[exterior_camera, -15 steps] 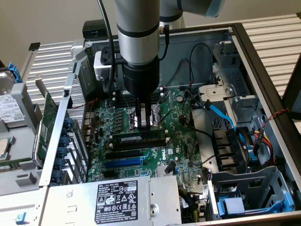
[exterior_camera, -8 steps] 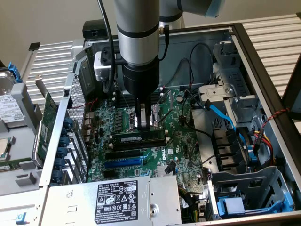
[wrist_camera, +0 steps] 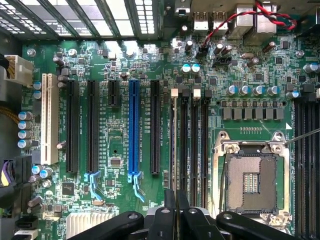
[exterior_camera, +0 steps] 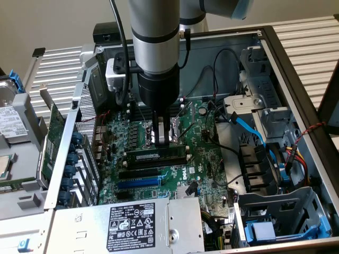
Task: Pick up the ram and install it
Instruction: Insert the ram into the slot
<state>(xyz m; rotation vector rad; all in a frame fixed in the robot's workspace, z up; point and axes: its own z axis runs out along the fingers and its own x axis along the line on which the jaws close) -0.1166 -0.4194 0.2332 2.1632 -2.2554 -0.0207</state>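
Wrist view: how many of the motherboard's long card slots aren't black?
2. The white slot sits outermost, at the motherboard's edge. The blue slot lies among the black slots. Others may be hidden where the board is covered.

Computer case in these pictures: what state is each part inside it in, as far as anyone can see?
computer case: open, side panel off.
ram: upright on its edge along a memory slot, whether fully seated cannot be told.
gripper: low, directly over the ram.
processor socket: bare, contacts exposed, no cooler on it.
blue slot: empty.
white slot: empty.
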